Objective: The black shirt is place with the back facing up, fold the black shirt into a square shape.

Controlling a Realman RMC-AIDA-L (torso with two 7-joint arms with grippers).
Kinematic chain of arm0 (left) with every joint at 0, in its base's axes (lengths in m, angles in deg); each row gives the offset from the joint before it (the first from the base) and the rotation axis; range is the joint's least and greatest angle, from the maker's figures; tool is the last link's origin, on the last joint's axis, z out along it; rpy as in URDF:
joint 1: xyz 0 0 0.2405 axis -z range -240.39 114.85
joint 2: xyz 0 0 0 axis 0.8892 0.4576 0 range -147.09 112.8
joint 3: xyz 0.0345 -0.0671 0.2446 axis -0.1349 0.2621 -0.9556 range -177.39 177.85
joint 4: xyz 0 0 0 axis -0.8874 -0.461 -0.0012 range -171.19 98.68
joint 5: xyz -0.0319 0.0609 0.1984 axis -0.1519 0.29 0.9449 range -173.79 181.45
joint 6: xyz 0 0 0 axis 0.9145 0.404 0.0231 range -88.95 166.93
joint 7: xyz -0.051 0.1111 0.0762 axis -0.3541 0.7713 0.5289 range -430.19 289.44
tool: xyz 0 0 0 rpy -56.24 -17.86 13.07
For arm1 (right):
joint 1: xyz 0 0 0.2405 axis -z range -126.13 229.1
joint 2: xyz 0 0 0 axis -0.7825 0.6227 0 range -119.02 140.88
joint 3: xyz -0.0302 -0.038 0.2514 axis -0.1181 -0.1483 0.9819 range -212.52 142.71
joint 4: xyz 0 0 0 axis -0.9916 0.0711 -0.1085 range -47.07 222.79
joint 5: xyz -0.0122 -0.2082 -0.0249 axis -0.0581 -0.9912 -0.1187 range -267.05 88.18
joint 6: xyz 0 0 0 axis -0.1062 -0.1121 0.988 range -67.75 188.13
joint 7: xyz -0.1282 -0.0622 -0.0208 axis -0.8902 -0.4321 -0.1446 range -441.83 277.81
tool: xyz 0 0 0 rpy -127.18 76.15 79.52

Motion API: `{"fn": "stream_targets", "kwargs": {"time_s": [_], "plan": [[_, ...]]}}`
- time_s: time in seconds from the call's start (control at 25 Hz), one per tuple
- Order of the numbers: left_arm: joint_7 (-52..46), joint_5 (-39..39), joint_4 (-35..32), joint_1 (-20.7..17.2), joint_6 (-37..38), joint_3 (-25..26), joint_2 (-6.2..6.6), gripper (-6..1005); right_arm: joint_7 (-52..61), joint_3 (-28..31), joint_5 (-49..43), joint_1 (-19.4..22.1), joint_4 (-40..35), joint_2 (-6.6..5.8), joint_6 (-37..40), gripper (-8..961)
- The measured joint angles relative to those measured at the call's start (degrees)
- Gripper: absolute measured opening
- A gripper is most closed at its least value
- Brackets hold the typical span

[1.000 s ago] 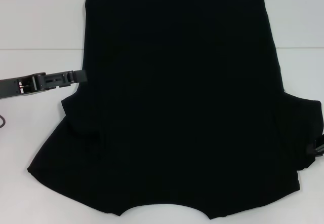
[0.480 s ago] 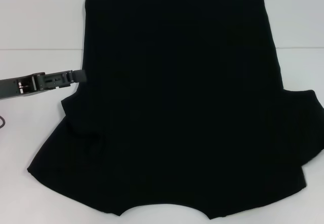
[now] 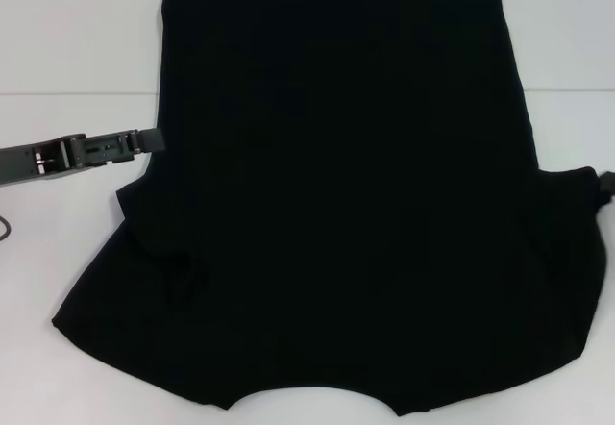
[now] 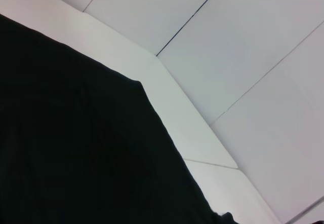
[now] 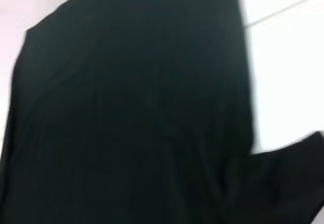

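The black shirt [image 3: 336, 194] lies spread flat on the white table [image 3: 67, 50], hem at the far side and neck curve at the near edge. No lettering shows. My left gripper [image 3: 152, 140] reaches in from the left and its tip hovers well over the shirt's left edge, just above the left sleeve. Only a small part of my right gripper [image 3: 604, 183] shows at the right border, touching the top corner of the right sleeve. The left wrist view shows the shirt [image 4: 76, 148] against the table. In the right wrist view, the shirt [image 5: 131, 112] fills most of the picture.
A seam line crosses the table [image 3: 77, 92] behind the left arm. A dark cable [image 3: 4, 231] shows at the left border. Bare white table lies to the left and far right of the shirt.
My right gripper left the lower right sleeve edge, went out of view, and now shows higher at the sleeve's top corner. The right sleeve has changed shape. My left gripper stayed in place.
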Motion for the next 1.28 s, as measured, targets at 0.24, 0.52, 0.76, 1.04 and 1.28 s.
{"fn": "stream_targets", "kwargs": {"time_s": [0.24,0.52,0.76,1.04,1.28], "plan": [[0.00,-1.24,0.00,-0.38,-0.02,-0.01,0.03,955,-1.42,-5.34,0.04,-2.16,-0.81,1.05,-0.11,7],[0.00,-1.75,0.00,-0.45,-0.67,0.00,0.10,954,-6.64,-17.63,-0.30,-6.21,-1.11,2.70,1.30,6],[0.00,-1.74,0.00,-0.72,-0.78,0.89,0.22,953,-7.79,-27.29,-0.46,-6.93,-3.44,3.74,3.14,22],[0.00,-1.85,0.00,-0.78,-0.92,2.88,0.51,952,-7.00,-28.80,-1.51,-7.09,-2.80,3.34,5.38,44],[0.00,-3.17,0.00,-0.66,-2.11,2.89,0.53,951,-4.06,-25.31,-1.66,-7.19,-2.54,3.11,4.33,63]]}}
